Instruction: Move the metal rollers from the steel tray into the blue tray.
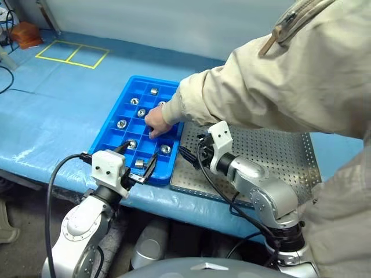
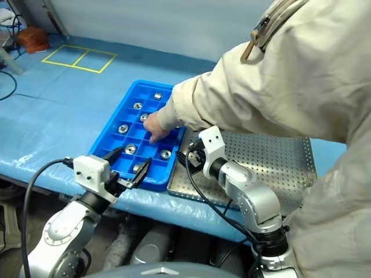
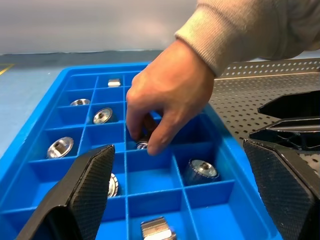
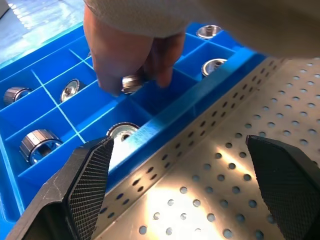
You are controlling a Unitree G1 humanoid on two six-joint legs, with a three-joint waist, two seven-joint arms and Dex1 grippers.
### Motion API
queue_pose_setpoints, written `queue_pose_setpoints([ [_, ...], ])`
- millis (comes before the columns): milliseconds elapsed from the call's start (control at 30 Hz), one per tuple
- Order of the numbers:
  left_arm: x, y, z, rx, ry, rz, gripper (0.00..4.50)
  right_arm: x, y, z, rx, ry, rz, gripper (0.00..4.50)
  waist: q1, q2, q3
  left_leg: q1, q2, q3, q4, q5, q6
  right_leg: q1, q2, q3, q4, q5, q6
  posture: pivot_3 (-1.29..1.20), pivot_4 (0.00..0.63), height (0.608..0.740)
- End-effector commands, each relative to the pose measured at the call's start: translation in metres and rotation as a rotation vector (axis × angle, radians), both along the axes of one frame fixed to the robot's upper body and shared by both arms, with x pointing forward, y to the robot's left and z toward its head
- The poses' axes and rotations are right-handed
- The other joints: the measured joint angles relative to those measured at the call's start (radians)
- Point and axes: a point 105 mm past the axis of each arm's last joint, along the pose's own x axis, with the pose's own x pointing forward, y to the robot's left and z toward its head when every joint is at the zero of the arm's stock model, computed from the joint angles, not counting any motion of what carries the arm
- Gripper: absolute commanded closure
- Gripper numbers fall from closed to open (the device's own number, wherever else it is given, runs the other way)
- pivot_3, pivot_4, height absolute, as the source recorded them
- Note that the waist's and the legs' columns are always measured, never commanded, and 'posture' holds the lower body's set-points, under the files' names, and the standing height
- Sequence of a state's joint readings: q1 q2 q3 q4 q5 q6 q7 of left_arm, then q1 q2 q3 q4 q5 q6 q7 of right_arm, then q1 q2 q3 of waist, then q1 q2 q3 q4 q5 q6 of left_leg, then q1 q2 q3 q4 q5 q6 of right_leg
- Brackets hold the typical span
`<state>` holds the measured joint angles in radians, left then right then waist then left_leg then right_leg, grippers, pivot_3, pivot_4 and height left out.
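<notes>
Both end effectors, left (image 1: pixel 141 168) and right (image 4: pixel 182 187), gaped wide and empty; a person's hand (image 1: pixel 155 121) pinching a metal roller (image 4: pixel 131 83) over the blue tray (image 1: pixel 113 134) risked collision.

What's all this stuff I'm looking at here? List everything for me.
blue tray: one, bright blue, gridded compartments, on the table left of the steel tray.
metal rollers: at least seven, shiny silver, in separate compartments of the blue tray; one more is pinched in the person's fingers.
steel tray: one, silver-grey, perforated, beside the blue tray.
table cover: one, light blue, under both trays.
yellow tape rectangle: one, far left of the table.
person's hand: one, beige sleeve, reaching into the blue tray.
left pincer: black fingers, open, at the blue tray's near edge.
right pincer: black fingers, open, over the steel tray.
</notes>
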<state>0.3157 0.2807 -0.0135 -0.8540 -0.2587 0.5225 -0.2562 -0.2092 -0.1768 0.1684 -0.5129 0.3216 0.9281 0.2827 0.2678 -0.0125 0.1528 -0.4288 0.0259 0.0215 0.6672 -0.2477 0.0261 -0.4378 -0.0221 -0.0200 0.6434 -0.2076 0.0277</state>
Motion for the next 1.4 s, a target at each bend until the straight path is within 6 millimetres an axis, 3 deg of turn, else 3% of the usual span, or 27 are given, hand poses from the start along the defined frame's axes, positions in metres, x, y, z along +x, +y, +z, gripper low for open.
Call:
queue_pose_setpoints([
  [33, -0.001, -0.004, 0.001, -0.007, -0.007, -0.025, 0.00, -0.005, 0.000, 0.011, 0.015, -0.040, 0.004, 0.02, -0.022, 0.000, 0.000, 0.000, 0.000, -0.001, 0.000, 0.000, 0.000, 0.000, 0.000, 0.000, 0.000, 0.000, 0.000, 0.30, 0.150, 0.740],
  [600, 0.000, -0.009, -0.006, -0.013, 0.007, -0.063, 0.00, -0.010, 0.000, 0.007, 0.017, -0.026, -0.010, 0.02, -0.142, 0.000, 0.000, 0.013, 0.001, -0.002, -0.001, 0.000, 0.001, 0.011, -0.001, 0.004, 0.000, -0.004, -0.006, 0.27, 0.150, 0.740],
  [1400, 0.003, -0.007, -0.005, 0.006, -0.001, -0.068, 0.00, -0.011, 0.009, 0.011, 0.034, -0.040, 0.009, 0.02, -0.162, 0.000, 0.000, 0.014, 0.001, -0.001, -0.001, 0.000, 0.001, 0.011, -0.001, 0.006, 0.001, -0.003, -0.006, 0.27, 0.150, 0.740],
])
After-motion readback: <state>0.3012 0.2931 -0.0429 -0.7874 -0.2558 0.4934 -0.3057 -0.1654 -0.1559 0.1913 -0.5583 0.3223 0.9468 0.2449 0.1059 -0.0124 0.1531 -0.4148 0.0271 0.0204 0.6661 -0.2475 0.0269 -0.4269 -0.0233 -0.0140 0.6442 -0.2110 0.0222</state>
